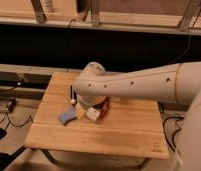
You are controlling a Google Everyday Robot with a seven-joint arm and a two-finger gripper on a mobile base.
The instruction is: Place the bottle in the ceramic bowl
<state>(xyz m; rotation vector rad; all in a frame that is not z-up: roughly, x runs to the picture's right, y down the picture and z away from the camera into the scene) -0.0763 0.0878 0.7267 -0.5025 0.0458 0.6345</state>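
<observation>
The white arm reaches in from the right and ends over the left middle of the wooden table [124, 132]. My gripper [73, 96] shows only as a pale part under the arm's left end, above the sponge. The bottle [92, 114], white and oblong, lies tilted just below the arm, against the near left side of the ceramic bowl. The ceramic bowl [105, 104] is orange-red; only a sliver of its rim shows, the rest is hidden by the arm. I cannot tell whether the gripper touches the bottle.
A blue wavy sponge [67, 117] lies left of the bottle. Cables [9, 117] trail on the floor at the left and right. A dark wall with a shelf rail [94, 22] runs behind the table.
</observation>
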